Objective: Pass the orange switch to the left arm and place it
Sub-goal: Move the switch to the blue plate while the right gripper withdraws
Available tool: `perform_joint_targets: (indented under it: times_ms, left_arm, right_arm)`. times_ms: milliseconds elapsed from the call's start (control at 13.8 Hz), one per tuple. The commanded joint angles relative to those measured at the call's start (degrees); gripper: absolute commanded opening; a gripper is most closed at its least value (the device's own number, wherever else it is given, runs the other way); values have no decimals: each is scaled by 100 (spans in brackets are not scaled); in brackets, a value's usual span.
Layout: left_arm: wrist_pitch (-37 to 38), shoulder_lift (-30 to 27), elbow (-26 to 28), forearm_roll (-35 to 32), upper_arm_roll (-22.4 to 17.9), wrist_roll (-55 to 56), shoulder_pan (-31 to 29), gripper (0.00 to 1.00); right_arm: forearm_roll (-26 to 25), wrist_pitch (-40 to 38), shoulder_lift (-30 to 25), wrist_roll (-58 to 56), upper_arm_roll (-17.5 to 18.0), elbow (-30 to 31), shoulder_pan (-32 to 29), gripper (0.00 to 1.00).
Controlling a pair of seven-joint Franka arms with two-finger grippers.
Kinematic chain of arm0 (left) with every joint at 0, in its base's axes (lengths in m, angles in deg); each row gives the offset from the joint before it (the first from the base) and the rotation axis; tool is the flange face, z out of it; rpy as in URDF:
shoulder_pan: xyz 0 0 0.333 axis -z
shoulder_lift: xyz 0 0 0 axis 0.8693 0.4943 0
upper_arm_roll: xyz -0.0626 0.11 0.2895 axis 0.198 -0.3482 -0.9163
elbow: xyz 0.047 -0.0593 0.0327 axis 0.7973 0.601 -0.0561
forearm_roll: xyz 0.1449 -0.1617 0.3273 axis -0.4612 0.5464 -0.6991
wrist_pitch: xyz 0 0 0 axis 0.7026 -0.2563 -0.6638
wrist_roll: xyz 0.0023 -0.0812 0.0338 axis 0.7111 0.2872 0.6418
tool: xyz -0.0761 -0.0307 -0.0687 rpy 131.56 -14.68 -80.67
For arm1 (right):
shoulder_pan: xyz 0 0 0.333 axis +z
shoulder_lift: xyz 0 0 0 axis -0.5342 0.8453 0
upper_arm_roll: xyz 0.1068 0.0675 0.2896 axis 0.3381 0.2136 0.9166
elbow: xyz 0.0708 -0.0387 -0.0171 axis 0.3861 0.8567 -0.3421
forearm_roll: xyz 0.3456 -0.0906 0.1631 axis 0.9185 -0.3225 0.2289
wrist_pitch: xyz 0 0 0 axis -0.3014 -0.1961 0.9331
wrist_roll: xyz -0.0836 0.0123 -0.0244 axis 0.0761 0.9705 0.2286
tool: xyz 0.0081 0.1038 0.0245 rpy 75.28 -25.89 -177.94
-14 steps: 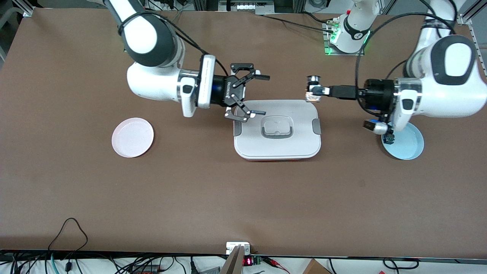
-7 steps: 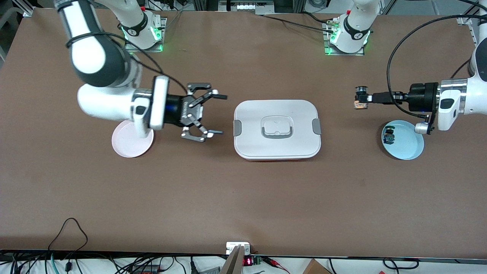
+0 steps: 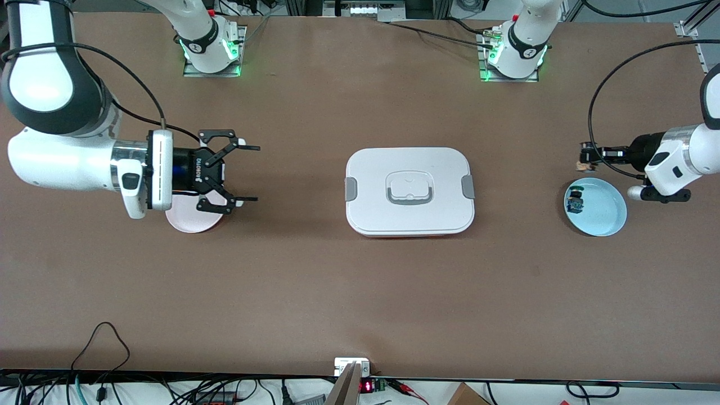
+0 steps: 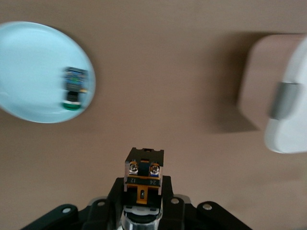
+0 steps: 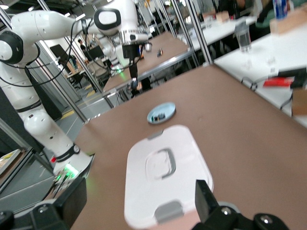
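The orange switch [image 3: 583, 160] is gripped in my left gripper [image 3: 586, 155], in the air just by the rim of the blue plate [image 3: 604, 211] at the left arm's end of the table. In the left wrist view the switch [image 4: 144, 175] sits between the jaws with its screw terminals showing. My right gripper [image 3: 257, 173] is open and empty, over the edge of the pink plate [image 3: 185, 218] at the right arm's end. The white box [image 3: 409, 191] lies on the table between the two grippers, apart from both; it also shows in the right wrist view [image 5: 165, 172].
A second black switch with a green-blue cap [image 3: 575, 202] lies in the blue plate, also seen in the left wrist view [image 4: 74, 88]. The arms' bases [image 3: 211, 48] stand along the table's edge farthest from the front camera. Cables hang at the edge nearest it.
Both grippers have drawn away from the box toward their own ends of the table. The left one carried the orange switch to the blue plate; the right one stayed open.
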State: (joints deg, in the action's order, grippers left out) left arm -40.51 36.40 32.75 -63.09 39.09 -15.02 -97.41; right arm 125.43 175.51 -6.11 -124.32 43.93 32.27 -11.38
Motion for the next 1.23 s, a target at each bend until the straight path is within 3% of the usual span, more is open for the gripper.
perform_joint_targets:
  times_ms: [0,144,505,866,1011,1155]
  left_arm:
    - [-532,556,15,-1110,43,-4,-23,0]
    - [-631,995,7,-2023,60,503,21,0]
    - [-1316,1918,-64,-3492,51,1005,-14,0]
    - [-1695,2385,-64,-4154,-98,1016,-49,0]
    - [-1695,2474,-64,-4356,-98,1016,-49,1]
    - [-1703,2500,-64,-4445,-98,1016,-84,1]
  right_arm:
    - [-521,-264,-138,813,-42,62,-51,100]
    - [-1039,-264,-217,1638,-42,54,-69,100]
    - [-2559,-247,-270,3984,-33,-61,-43,100]
    - [-3956,-255,-288,6551,-25,-78,-34,100]
    - [-4921,-273,-288,7194,-25,-78,-43,100]
    - [-5574,-534,-323,7862,-59,-78,-113,100]
